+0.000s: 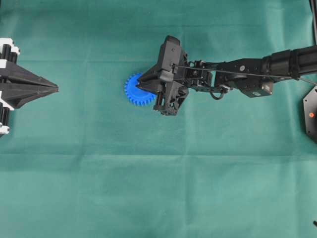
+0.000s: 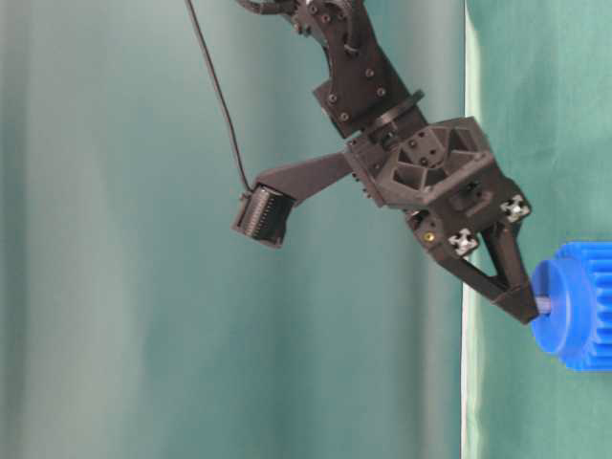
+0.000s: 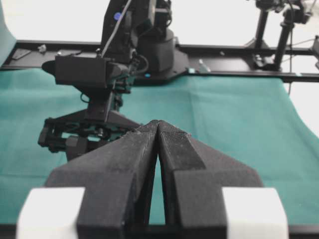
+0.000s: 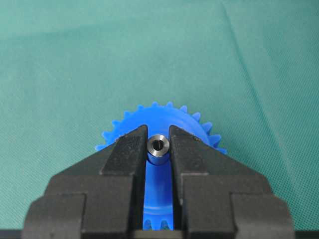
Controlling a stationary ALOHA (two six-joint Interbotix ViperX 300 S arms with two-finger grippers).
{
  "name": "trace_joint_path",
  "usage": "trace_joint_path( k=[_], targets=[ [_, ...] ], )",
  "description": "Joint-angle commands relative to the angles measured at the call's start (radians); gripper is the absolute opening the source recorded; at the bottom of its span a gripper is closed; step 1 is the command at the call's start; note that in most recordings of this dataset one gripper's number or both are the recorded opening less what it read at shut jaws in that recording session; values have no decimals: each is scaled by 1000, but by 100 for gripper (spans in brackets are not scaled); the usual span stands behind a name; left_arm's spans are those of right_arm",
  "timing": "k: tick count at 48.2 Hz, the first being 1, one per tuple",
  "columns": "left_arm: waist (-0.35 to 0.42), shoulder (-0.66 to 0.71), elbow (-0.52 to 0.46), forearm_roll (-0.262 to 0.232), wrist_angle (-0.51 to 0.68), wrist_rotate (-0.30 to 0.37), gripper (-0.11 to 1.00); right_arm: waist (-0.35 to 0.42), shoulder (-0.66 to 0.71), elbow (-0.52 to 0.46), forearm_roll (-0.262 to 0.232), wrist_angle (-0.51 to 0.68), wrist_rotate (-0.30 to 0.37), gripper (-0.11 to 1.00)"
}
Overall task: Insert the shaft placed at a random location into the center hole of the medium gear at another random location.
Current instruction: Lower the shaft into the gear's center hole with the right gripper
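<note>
The medium gear (image 1: 132, 90), bright blue and toothed, lies on the green cloth near the middle of the overhead view. My right gripper (image 1: 140, 86) is directly over its raised hub (image 2: 553, 308) and shut on the shaft (image 4: 158, 145), a short silvery pin seen end-on between the fingertips. In the table-level view the shaft (image 2: 543, 304) meets the hub's face. The center hole is hidden under the shaft, and how deep the shaft sits I cannot tell. My left gripper (image 1: 56, 89) rests at the left edge, shut and holding nothing, with its fingertips (image 3: 149, 130) touching.
Green cloth (image 1: 158, 188) covers the table. A black fixture with an orange dot (image 1: 311, 114) sits at the right edge. The right arm (image 1: 247, 74) stretches in from the right. In the left wrist view, a black frame rail (image 3: 239, 64) runs along the far side.
</note>
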Motion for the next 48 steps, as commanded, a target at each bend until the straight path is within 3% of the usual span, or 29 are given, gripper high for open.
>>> trace_joint_path(
  k=[1, 42, 45, 48],
  targets=[
    [-2, 8, -23, 2, -6, 0, 0, -3, -12, -21, 5, -8, 2, 14],
    [-2, 8, -25, 2, 0, -2, 0, -2, 0, -25, 11, -2, 11, 15],
    [-3, 8, -23, 2, 0, -2, 0, -3, 0, -25, 11, -2, 14, 25],
    [-2, 8, -25, 2, 2, -2, 0, -2, 0, -26, 9, -5, 14, 42]
  ],
)
